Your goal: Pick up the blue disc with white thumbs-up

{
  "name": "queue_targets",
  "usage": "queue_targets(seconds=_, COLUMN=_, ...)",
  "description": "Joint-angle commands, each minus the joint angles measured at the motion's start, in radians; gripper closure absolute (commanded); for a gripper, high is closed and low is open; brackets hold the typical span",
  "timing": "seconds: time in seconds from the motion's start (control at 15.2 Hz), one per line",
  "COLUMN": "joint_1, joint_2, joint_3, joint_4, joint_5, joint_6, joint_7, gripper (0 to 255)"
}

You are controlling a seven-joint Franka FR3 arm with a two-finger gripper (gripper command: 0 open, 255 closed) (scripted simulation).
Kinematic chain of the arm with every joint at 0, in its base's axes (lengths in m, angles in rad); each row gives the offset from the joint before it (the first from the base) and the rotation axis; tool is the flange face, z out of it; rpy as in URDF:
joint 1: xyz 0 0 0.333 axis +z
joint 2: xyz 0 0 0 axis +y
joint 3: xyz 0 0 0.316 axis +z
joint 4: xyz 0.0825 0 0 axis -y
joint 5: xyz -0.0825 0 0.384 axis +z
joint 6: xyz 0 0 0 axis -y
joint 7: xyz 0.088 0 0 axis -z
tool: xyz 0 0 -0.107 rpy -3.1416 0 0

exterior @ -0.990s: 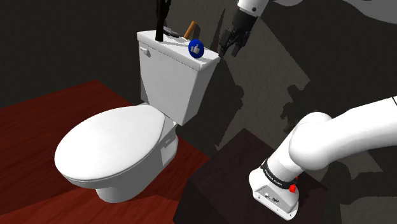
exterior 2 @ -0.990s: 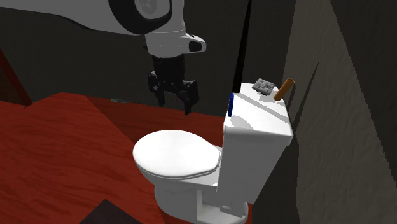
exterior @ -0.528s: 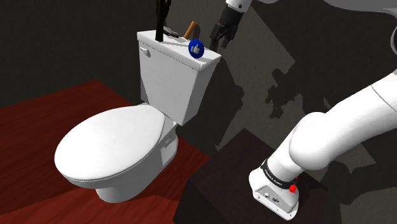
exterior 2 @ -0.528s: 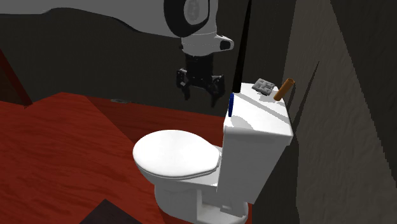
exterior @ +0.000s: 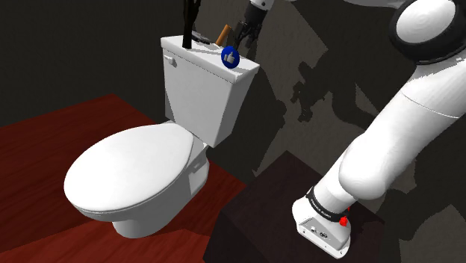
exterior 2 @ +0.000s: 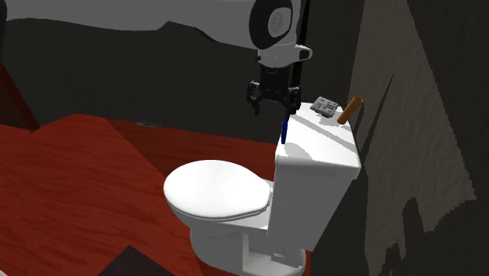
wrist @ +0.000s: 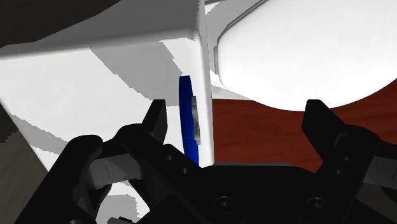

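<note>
The blue disc with a white thumbs-up (exterior: 230, 57) stands on edge at the front rim of the white toilet tank lid (exterior: 196, 49). From the second exterior view it appears edge-on as a thin blue sliver (exterior 2: 284, 129). My black gripper (exterior: 245, 39) hangs just above and slightly behind the disc, fingers open (exterior 2: 274, 99). In the wrist view the disc's blue edge (wrist: 186, 121) lies between the spread fingers, close to one finger (wrist: 156, 119) and well apart from the other (wrist: 320, 121). Neither finger touches it.
A brown cylinder (exterior 2: 350, 108) and a small grey object (exterior 2: 323, 104) lie at the back of the lid. A tall black rod (exterior: 190, 22) rises from the tank lid. The toilet's shut white lid (exterior: 131, 168) sits below, over a dark red floor (exterior: 45, 142). The dark stand (exterior: 261, 217) is at the lower right.
The gripper has travelled toward the tank, from beside it to just above the disc, staying open. The disc has not moved.
</note>
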Motion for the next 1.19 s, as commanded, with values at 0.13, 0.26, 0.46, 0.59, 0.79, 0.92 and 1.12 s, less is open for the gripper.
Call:
queue_targets(seconds=0.13, joint_1=-0.02, joint_2=0.157, joint_3=-0.009, joint_4=0.181, joint_5=0.048, joint_6=-0.014, joint_7=-0.068, gripper=0)
queue_targets(seconds=0.26, joint_1=-0.036, joint_2=0.245, joint_3=-0.009, joint_4=0.296, joint_5=0.073, joint_6=-0.037, joint_7=-0.098, gripper=0)
queue_targets(seconds=0.46, joint_1=-0.041, joint_2=0.266, joint_3=-0.006, joint_4=0.298, joint_5=0.08, joint_6=-0.016, joint_7=-0.108, gripper=0)
queue_targets(seconds=0.59, joint_1=-0.039, joint_2=0.264, joint_3=-0.006, joint_4=0.268, joint_5=0.08, joint_6=0.012, joint_7=-0.111, gripper=0)
queue_targets(seconds=0.79, joint_1=-0.038, joint_2=0.263, joint_3=-0.005, joint_4=0.226, joint_5=0.082, joint_6=0.052, joint_7=-0.115, gripper=0)
queue_targets(seconds=0.92, joint_1=-0.037, joint_2=0.263, joint_3=-0.005, joint_4=0.219, joint_5=0.082, joint_6=0.06, joint_7=-0.116, gripper=0)
queue_targets(seconds=1.12, joint_1=-0.036, joint_2=0.263, joint_3=-0.004, joint_4=0.219, joint_5=0.082, joint_6=0.06, joint_7=-0.115, gripper=255)
